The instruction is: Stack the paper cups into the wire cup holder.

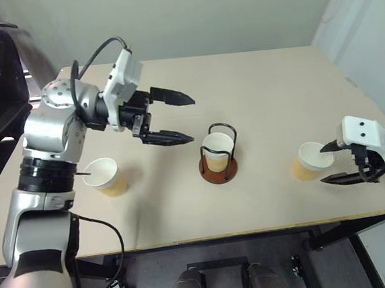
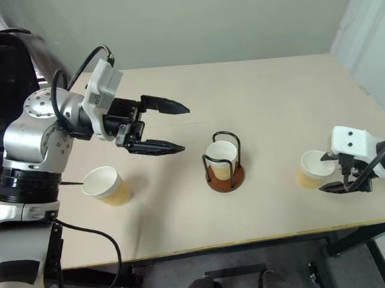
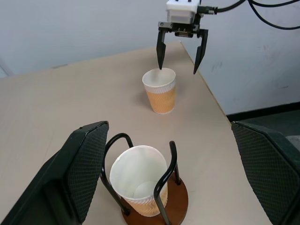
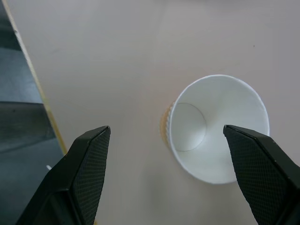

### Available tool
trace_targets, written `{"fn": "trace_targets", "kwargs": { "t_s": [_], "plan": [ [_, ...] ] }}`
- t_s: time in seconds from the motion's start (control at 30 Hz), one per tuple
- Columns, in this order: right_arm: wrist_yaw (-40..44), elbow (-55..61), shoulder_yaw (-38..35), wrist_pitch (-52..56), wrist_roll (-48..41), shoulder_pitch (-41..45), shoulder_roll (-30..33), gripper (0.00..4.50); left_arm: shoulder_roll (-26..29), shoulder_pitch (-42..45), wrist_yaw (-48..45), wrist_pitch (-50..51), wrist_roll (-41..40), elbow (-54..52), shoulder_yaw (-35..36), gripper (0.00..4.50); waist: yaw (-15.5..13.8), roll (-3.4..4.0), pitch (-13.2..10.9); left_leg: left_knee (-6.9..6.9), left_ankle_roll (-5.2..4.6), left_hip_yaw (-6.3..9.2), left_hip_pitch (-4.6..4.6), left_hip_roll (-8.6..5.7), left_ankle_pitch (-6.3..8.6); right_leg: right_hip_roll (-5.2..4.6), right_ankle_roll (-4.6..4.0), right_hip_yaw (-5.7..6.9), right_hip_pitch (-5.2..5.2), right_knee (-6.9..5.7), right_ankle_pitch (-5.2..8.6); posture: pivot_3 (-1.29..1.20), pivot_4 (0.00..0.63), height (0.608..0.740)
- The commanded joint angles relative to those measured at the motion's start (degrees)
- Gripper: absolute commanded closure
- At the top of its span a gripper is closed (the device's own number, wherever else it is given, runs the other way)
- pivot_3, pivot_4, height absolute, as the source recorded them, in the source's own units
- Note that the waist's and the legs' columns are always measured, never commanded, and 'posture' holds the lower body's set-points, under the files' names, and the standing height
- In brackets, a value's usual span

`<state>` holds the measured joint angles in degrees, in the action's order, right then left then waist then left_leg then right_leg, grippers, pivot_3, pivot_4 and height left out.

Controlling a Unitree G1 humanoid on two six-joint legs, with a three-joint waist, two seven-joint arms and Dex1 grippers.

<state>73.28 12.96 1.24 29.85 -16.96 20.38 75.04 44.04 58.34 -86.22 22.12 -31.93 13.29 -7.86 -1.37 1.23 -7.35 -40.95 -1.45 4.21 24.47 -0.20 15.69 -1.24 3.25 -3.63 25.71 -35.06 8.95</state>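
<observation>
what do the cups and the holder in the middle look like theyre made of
Paper cups: matte paper by the look, a ribbed tan wall with a plain white inside and a thin rolled rim. Wire cup holder: thin black bent wire loops, probably coated metal, standing on a round reddish-brown disc that could be wood or plastic.

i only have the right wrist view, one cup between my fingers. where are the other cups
Observer: One cup already sits in the wire cup holder at mid-table.
Operator: and the third
Observer: It stands upright on the table, on the robot's left, under the left arm.
Operator: left gripper busy?
Observer: No, the left gripper is open and empty, above the table beside the holder.
</observation>
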Motion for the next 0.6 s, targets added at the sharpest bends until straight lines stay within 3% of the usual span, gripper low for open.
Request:
{"fn": "trace_targets", "kwargs": {
  "t_s": [0.03, 0.33, 0.43, 0.6],
  "plan": [
    [0.5, -1.7, 2.7, -3.5, 3.9, 2.5, -1.0, 0.57, 0.0, 0.0, -0.3, 0.2, 0.3, -2.4, 2.2, 0.02, 0.0, 0.0, 0.0, 0.0, -0.01, 0.0, 0.01, 0.0, -0.01, 0.0, 0.01, 0.0, 0.0, 0.0, -0.02, 0.0, 0.15, 0.74],
    [2.3, -9.4, 9.8, -11.6, 12.8, 6.4, -4.9, 0.57, 0.7, -1.9, -0.1, -0.1, 0.9, -3.6, 3.6, 0.02, 0.1, 0.0, 0.0, 0.0, -0.03, 0.0, 0.01, 0.0, -0.02, 0.0, 0.04, -0.01, -0.01, 0.08, -0.15, 0.0, 0.15, 0.74],
    [2.9, -11.6, 10.5, -12.7, 14.2, 8.0, -6.4, 1.15, 1.1, -3.1, 0.3, -0.6, 1.3, -3.8, 4.6, 0.0, 0.2, 0.0, 0.0, 0.01, -0.03, 0.0, -0.01, 0.0, -0.02, 0.0, 0.1, -0.03, -0.01, 0.07, -0.22, 0.0, 0.15, 0.74],
    [4.7, -12.6, 10.4, -12.7, 14.9, 9.9, -7.3, 2.88, 2.8, -3.8, 0.2, -0.3, 3.1, -1.7, 5.2, 0.0, 0.3, 0.0, 0.0, 0.02, -0.03, 0.0, 0.01, 0.0, -0.04, 0.0, -0.01, -0.03, 0.0, 0.09, -0.2, 0.0, 0.15, 0.74]
  ]
}}
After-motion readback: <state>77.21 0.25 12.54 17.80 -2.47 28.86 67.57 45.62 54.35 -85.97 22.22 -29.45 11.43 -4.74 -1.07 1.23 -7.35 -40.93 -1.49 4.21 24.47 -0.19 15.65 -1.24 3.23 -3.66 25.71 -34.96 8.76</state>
